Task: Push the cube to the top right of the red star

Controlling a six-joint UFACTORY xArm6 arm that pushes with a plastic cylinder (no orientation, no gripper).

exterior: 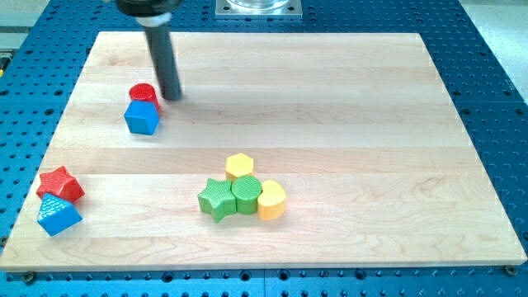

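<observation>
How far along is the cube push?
Done: nothing; the blue cube sits near the view's top left, against the red cylinder. In hand: my tip is just right of them. Left: push the cube down beside the red star.

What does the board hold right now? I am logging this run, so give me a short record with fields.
tip: my tip stands just right of the red cylinder
cube: blue cube, below the red cylinder, touching it
red star: red star, near the view's left edge
beside star: blue block, just below it
cluster: yellow hexagon, green star, green cylinder, yellow block, bunched together
task state: cube far from star
</observation>
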